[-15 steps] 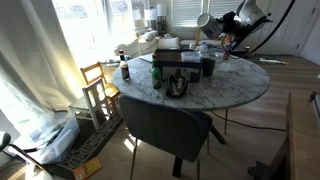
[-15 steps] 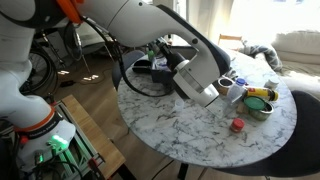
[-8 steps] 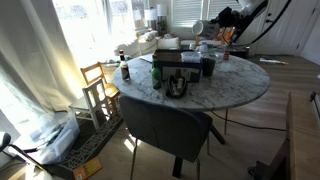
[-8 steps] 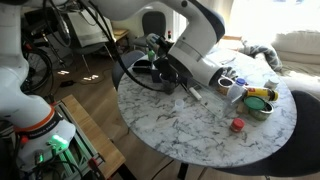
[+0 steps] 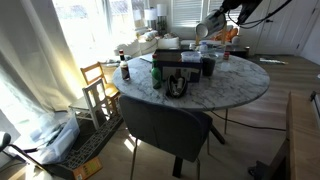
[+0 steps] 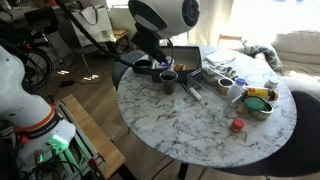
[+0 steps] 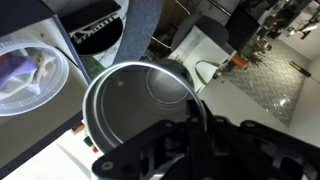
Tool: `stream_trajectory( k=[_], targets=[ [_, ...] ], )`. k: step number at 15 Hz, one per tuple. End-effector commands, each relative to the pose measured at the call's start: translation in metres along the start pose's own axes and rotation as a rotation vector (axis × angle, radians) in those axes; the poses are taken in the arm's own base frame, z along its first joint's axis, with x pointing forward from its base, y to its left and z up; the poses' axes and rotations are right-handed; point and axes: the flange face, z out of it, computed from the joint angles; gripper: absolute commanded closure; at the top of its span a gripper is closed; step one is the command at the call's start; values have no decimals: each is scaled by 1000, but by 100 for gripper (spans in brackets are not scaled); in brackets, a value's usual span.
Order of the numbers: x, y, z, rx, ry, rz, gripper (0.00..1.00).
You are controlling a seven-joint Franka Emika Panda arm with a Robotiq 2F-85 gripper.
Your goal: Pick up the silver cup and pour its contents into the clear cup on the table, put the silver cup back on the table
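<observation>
The silver cup (image 7: pixel 135 105) fills the wrist view; I look into its shiny inside and cannot make out any contents. My gripper (image 7: pixel 185 125) is shut on its rim, one dark finger inside and one outside. In an exterior view the gripper (image 5: pixel 213 23) holds the pale cup (image 5: pixel 204 28) high above the far edge of the round marble table (image 5: pixel 235 85). In an exterior view a small greyish cup (image 6: pixel 168 81) stands on the table (image 6: pixel 200 125); I cannot tell whether it is the clear cup. There the arm hides the gripper.
Dark bottles and black containers (image 5: pixel 180 68) crowd the table's far half. Bowls (image 6: pixel 260 102) and a small red thing (image 6: pixel 237 125) sit on its other side. A wooden chair (image 5: pixel 98 85) and a grey chair (image 5: pixel 165 125) stand by it. A round clear container (image 7: pixel 30 75) holds something purple.
The arm has moved a little up and sideways, high over the table, carrying the silver cup. The small greyish cup still stands on the table.
</observation>
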Motion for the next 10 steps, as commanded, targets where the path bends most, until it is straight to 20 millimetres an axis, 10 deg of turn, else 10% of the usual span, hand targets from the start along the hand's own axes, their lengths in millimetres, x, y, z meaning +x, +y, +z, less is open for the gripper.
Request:
stream_trajectory(
  k=[1, 10],
  targets=[
    [-7, -61, 32, -174, -93, -67, 99],
    [12, -141, 111, -651, -171, -201, 99]
  ],
)
